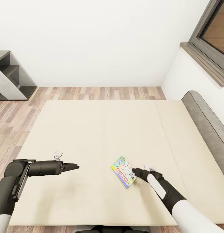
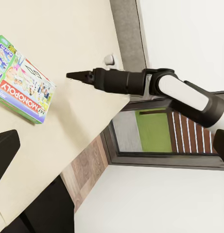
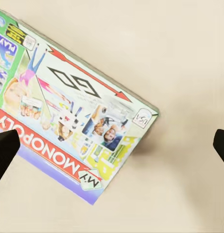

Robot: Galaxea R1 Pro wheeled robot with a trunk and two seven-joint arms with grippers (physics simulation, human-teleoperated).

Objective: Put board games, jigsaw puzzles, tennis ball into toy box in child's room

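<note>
We hold our right gripper [image 1: 135, 171] spread wide, just beside the flat colourful Monopoly box [image 1: 123, 171] on the beige mattress [image 1: 92, 129]; our left gripper [image 1: 74, 167] is spread wide too.

Board game [image 1: 123, 171]: one flat rectangular box, printed white and green with cartoon figures, a red banner reading MY MONOPOLY along one long side, a purple-blue edge below the banner. It lies flat, face up, on the mattress, turned at a slant to the bed's edges, in the near part, right of centre. Intact and closed.

Bed [image 1: 92, 136]: wide, plain beige mattress, smooth, with a faint seam running near to far on its right part. Grey padded frame [image 1: 206, 119] along the right side. Stands on a wood-plank floor.
</note>
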